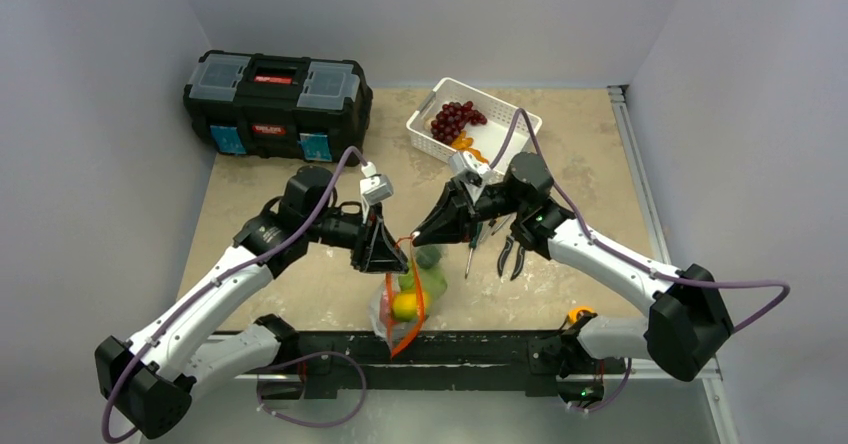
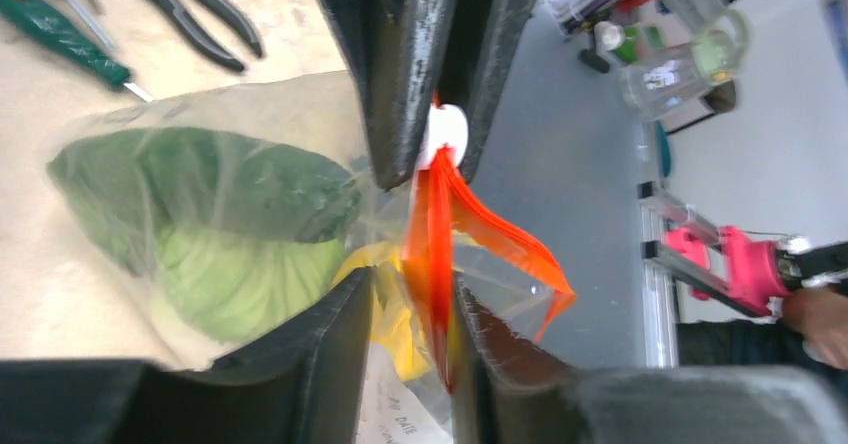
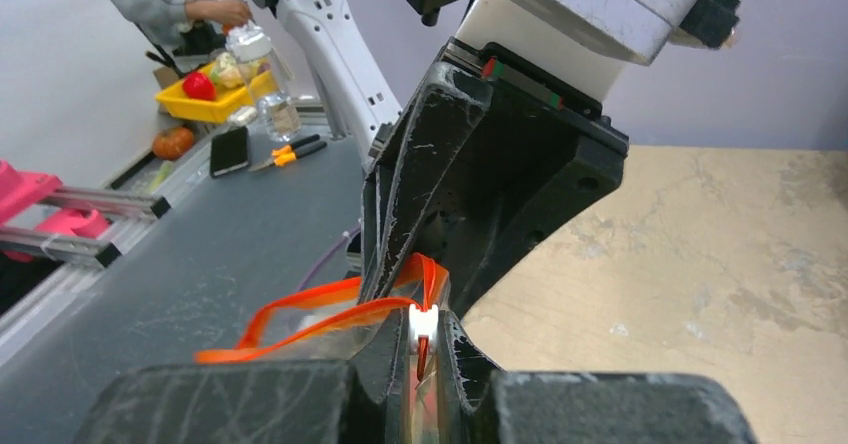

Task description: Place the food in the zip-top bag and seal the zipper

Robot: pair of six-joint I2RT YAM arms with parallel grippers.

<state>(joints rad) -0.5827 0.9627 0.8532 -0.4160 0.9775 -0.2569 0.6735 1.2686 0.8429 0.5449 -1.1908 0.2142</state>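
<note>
The zip-top bag (image 1: 383, 316) hangs over the table's front edge between my two grippers. Through its clear plastic I see a light-green cabbage (image 2: 235, 269), a dark green cucumber (image 2: 200, 179) and a yellow citrus (image 1: 403, 306). My right gripper (image 3: 425, 326) is shut on the small white slider (image 2: 446, 132) of the orange-red zipper (image 2: 432, 254). My left gripper (image 2: 412, 294) stands slightly open, and the zipper strip runs loosely through the gap, close to one finger. Beyond the left gripper the two halves of the strip spread apart (image 3: 300, 309).
A black toolbox (image 1: 277, 104) sits at the back left. A white slotted basket (image 1: 500, 114) at the back holds red grapes (image 1: 455, 119). A green-handled screwdriver (image 2: 60, 32) and pliers (image 1: 513, 256) lie on the table to the right of the bag.
</note>
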